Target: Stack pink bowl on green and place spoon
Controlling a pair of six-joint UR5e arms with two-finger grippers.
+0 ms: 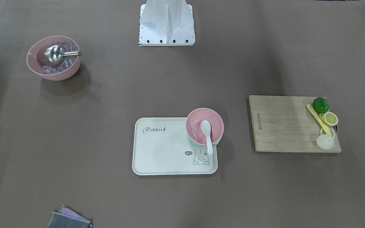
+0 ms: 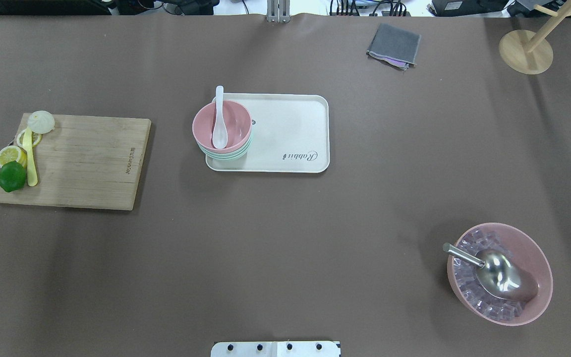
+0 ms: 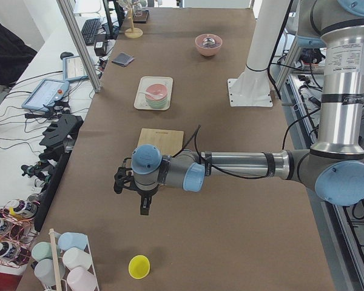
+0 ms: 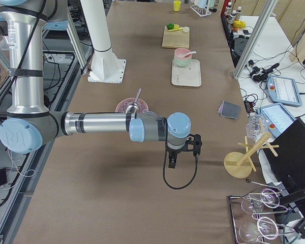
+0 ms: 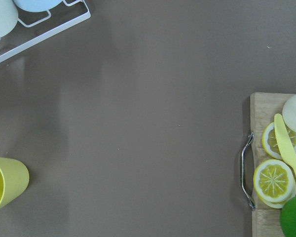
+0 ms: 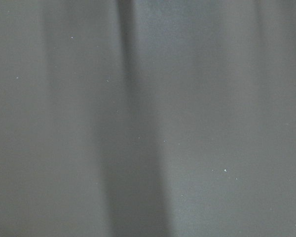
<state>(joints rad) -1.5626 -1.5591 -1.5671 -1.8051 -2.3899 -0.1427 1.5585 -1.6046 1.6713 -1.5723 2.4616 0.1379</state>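
The small pink bowl point(image 1: 195, 123) sits nested on top of the stack of mint-green bowls point(image 1: 196, 145), at the corner of the cream tray point(image 1: 163, 152). The white spoon point(image 1: 206, 130) lies in the pink bowl, its scoop inside and its handle over the rim. The overhead view shows the same: pink bowl point(image 2: 236, 124), spoon point(image 2: 219, 124), green bowls point(image 2: 227, 155). My left gripper point(image 3: 144, 207) hangs over bare table far from the tray. My right gripper point(image 4: 171, 162) does likewise at the other end. Whether either is open or shut, I cannot tell.
A wooden cutting board point(image 2: 87, 158) holds a lime, lemon slices, a bun and a yellow utensil. The large ribbed pink bowl point(image 2: 533, 253) holds ice cubes and a metal scoop. A grey cloth point(image 2: 393, 44), a wooden stand point(image 2: 526, 49) and a yellow cup point(image 3: 139, 266) stand near the edges.
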